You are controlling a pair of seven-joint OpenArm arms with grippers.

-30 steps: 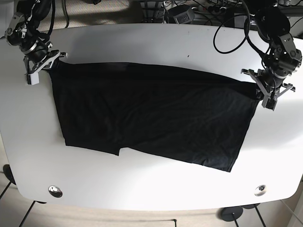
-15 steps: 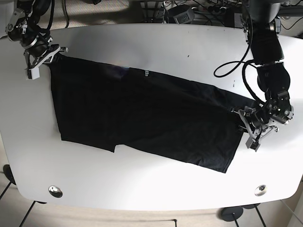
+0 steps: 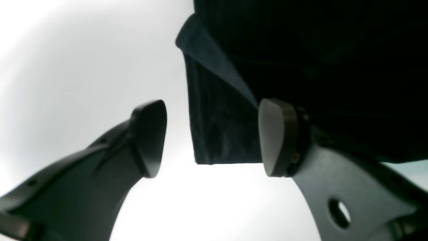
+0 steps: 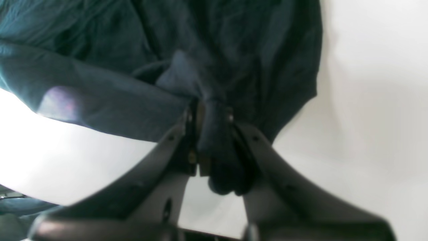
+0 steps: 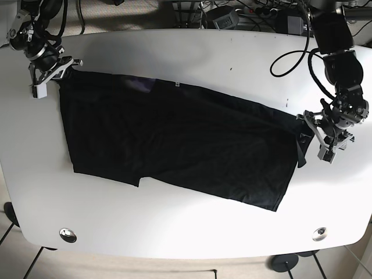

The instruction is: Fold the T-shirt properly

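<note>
Base view: shirt (image 5: pixel 174 145) is spread on bench (image 5: pixel 192 229), pinched by right end effector (image 4: pixel 209 134); left end effector (image 3: pixel 212 137) is held wide.

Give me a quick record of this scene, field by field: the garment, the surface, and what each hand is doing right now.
garment: black T-shirt, spread mostly flat, lying at a slant across the table
surface: white table
right hand: shut on a bunched corner of the shirt, at the far corner of the cloth in the base view
left hand: open, fingers either side of a folded shirt edge, not clamped on it
left hand location: at the opposite end of the shirt
fold state: not yet folded into a compact shape
</note>
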